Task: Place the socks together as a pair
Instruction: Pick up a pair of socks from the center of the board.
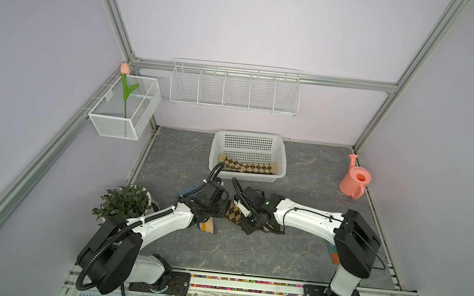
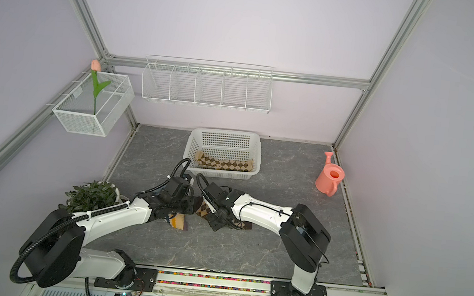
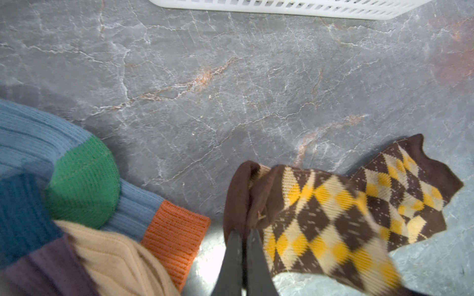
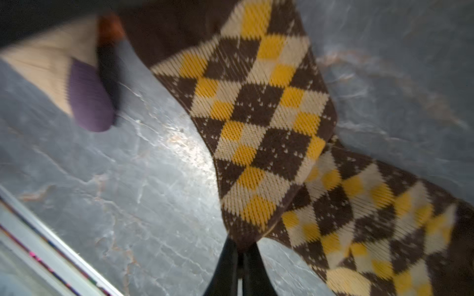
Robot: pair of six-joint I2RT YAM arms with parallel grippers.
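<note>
The brown-yellow sock [image 3: 320,217], dark brown with cream and yellow diamonds and a plain brown cuff, is spread between the two arms at mid-table [image 1: 248,247], in front of the basket [image 1: 248,147]. The left gripper [image 3: 242,235] is clenched on its cuff. The right gripper [image 4: 239,246] pinches its far end, and a matching sock [image 4: 372,217] lies partly beneath.

A dark brown-and-yellow argyle knit sock [image 2: 203,209] shows mid-way across the grey marbled surface [image 2: 218,250], with a cream striped sock [image 2: 178,221] near it. A white perforated plastic basket [image 2: 224,141] holds tan-brown argyle socks [image 2: 222,163].
</note>
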